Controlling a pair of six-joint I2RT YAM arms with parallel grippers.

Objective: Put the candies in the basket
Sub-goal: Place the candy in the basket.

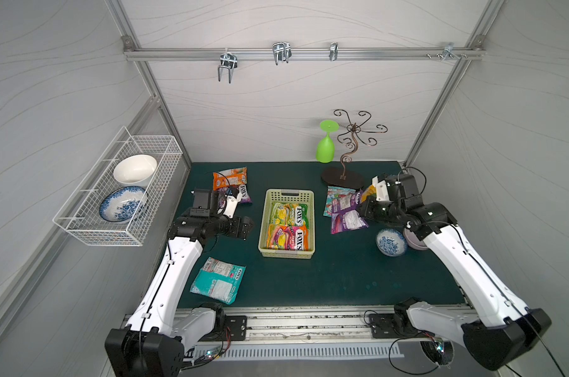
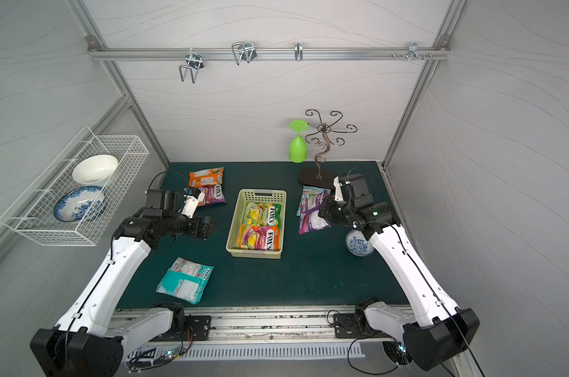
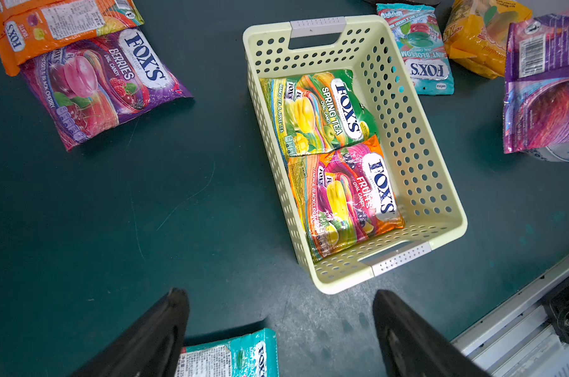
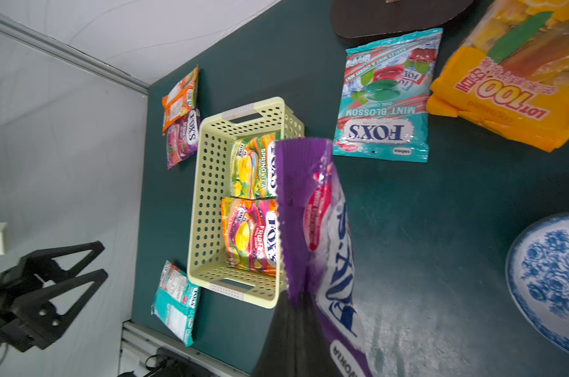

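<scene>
The right arm comes in from the lower right of the frame and bends at the elbow. Its right hand [image 1: 360,210] pinches one edge of a purple packet [image 1: 345,213], lifted just right of the basket [image 1: 287,254]. The left arm comes from the lower left. Its left hand [image 1: 247,226] is spread wide and empty, pointing at the basket. The basket sits in the middle of the table [image 1: 341,277] with two candies [image 1: 289,213] inside.
</scene>
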